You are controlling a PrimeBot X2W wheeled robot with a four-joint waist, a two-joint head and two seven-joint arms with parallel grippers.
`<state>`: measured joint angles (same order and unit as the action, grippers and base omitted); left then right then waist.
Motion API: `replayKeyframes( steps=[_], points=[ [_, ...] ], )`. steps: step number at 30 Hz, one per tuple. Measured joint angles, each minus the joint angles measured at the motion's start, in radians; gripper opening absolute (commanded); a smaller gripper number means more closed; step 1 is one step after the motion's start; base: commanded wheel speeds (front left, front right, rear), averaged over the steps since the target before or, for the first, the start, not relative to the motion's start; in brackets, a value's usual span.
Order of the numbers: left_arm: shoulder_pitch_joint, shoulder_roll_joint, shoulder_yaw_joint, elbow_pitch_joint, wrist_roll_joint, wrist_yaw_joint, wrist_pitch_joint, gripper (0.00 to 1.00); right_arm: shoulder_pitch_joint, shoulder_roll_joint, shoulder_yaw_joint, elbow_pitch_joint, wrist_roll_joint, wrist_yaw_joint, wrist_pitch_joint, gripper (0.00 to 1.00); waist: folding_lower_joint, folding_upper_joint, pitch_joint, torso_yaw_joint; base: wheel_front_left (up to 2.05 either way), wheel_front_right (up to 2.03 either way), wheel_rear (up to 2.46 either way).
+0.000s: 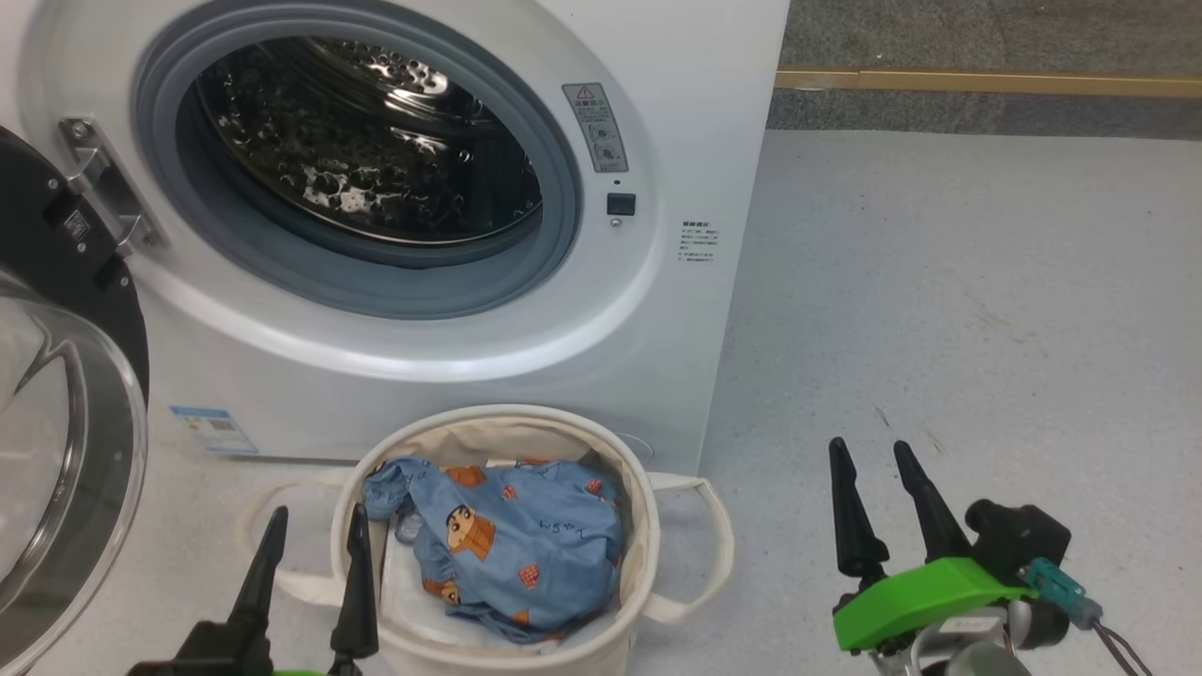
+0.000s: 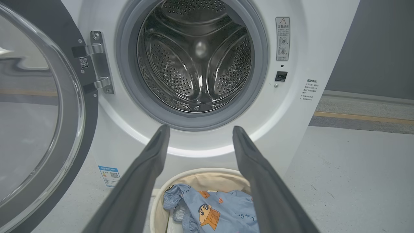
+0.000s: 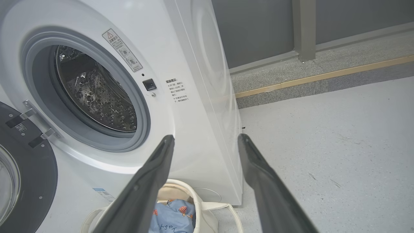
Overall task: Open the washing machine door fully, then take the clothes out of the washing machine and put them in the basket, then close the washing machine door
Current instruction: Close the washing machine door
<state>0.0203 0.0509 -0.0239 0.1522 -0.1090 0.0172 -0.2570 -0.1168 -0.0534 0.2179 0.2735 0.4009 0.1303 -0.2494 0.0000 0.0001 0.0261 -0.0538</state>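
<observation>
The white washing machine (image 1: 526,357) (image 2: 291,129) (image 3: 200,136) stands with its drum bare and shiny. Its door (image 1: 56,394) (image 2: 38,113) (image 3: 22,174) hangs swung wide open at the left, black rim and glass bowl facing out. The light blue clothes (image 1: 507,545) (image 2: 216,210) (image 3: 176,212) lie inside the cream basket (image 1: 648,563) (image 2: 194,176) (image 3: 203,213) on the floor in front of the machine. My left gripper (image 1: 315,521) (image 2: 199,131) is open, just left of the basket. My right gripper (image 1: 869,455) (image 3: 207,139) is open, off to the basket's right, holding nothing.
Grey floor (image 1: 939,310) spreads to the right of the machine. A raised kerb with a yellow strip (image 1: 986,83) (image 3: 323,76) runs along the back. The open door juts out into the space at the left.
</observation>
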Motion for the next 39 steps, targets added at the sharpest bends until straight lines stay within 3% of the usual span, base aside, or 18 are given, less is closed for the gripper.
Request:
replayKeyframes(
  steps=[18, 39],
  points=[
    [0.000, 0.000, 0.003, 0.034, -0.066, 0.001, 0.000, 1.00, 0.000, 0.000, 0.000, -0.001, 0.006, 0.000, 0.000, 1.00, 0.0000, 0.0000, 0.014, 0.003, -0.12, 0.06, 0.06],
    [-0.002, -0.002, -0.003, 0.009, -0.035, 0.018, 0.000, 1.00, -0.001, 0.001, -0.002, -0.002, 0.005, 0.000, 0.000, 1.00, 0.0000, 0.0000, 0.036, 0.020, -1.79, 1.47, 0.32]
  ],
)
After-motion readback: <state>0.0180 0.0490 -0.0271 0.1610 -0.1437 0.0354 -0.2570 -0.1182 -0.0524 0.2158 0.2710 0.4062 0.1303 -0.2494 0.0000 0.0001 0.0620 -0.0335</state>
